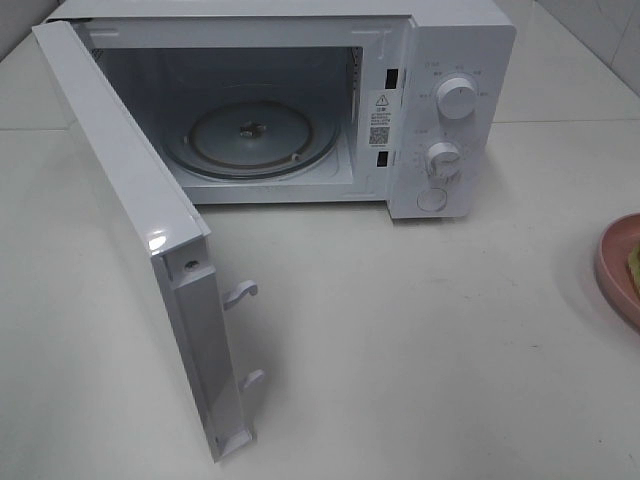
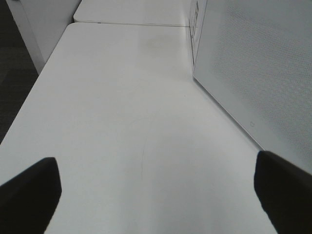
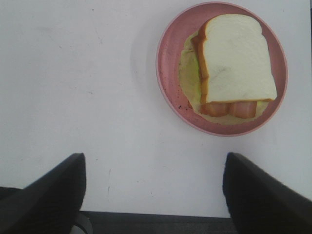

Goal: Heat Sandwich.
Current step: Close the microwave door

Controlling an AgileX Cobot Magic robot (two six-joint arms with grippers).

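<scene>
1. Exterior high view: a white box-shaped microwave oven [image 1: 300,100] fills the upper half of the frame on a white table [image 1: 420,340]. Its white door [image 1: 140,240] is swung wide open and reaches down to the lower left of the frame, two white latch hooks showing on its free edge. Inside the cavity lies a round clear glass turntable [image 1: 252,138], bare. On the control panel at the upper right are two round white knobs [image 1: 457,98], one above the other, with a round button below them. At the right edge of the frame a sliver of a round pink plate [image 1: 618,268] shows. Neither arm appears in this view.

2. Left wrist view: the left gripper [image 2: 156,195] hangs low over the bare white table [image 2: 122,122], its two dark fingertips [image 2: 29,195] in the lower corners of the frame. The jaws stand wide apart with nothing between them. The door's white perforated panel [image 2: 258,68] fills the upper right.

3. Right wrist view: the right gripper [image 3: 153,195] looks straight down on the table, dark fingertips [image 3: 48,195] in the lower corners. Its jaws are spread and hold nothing. The white sliced-bread sandwich with tan crust [image 3: 234,66] lies on the pink plate [image 3: 168,63] in the upper right of the frame, well clear of the fingertips.
</scene>
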